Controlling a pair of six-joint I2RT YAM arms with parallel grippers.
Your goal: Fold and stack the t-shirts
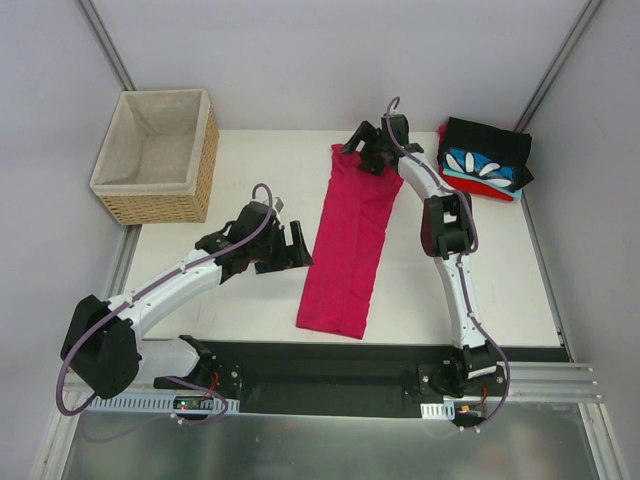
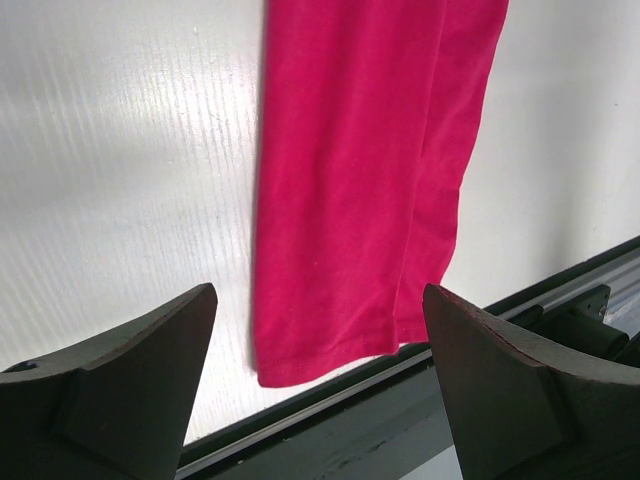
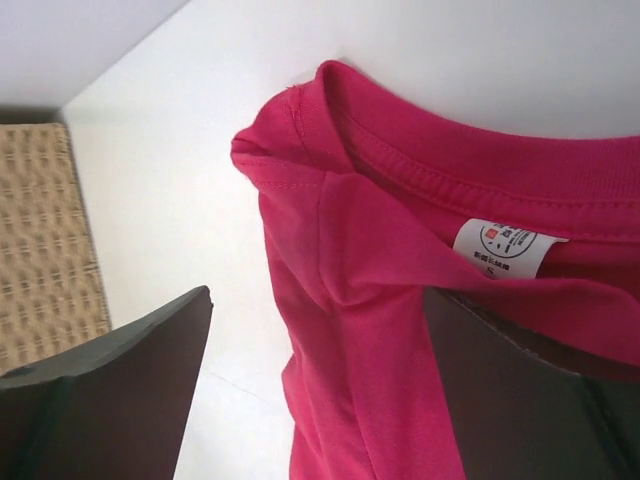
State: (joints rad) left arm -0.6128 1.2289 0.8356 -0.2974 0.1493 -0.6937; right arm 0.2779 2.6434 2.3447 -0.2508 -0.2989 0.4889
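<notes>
A magenta-pink t-shirt [image 1: 345, 240] lies folded into a long narrow strip down the middle of the table. Its collar end is at the far side and its hem [image 2: 330, 350] near the front edge. My right gripper [image 1: 362, 152] hovers over the collar end, open. In the right wrist view the collar with its white label [image 3: 505, 245] lies beyond the right gripper [image 3: 318, 295], one finger over the cloth and the other over bare table. My left gripper [image 1: 296, 246] stands open just left of the strip's middle, nothing between the left gripper [image 2: 318, 295] fingers. Folded t-shirts [image 1: 487, 160], black, blue with white petals and red, are stacked at the far right.
A woven wicker basket [image 1: 155, 155] with beige lining stands at the far left corner. A black rail [image 1: 330, 365] runs along the table's near edge, just past the shirt's hem. Grey walls close in the table at the back and sides.
</notes>
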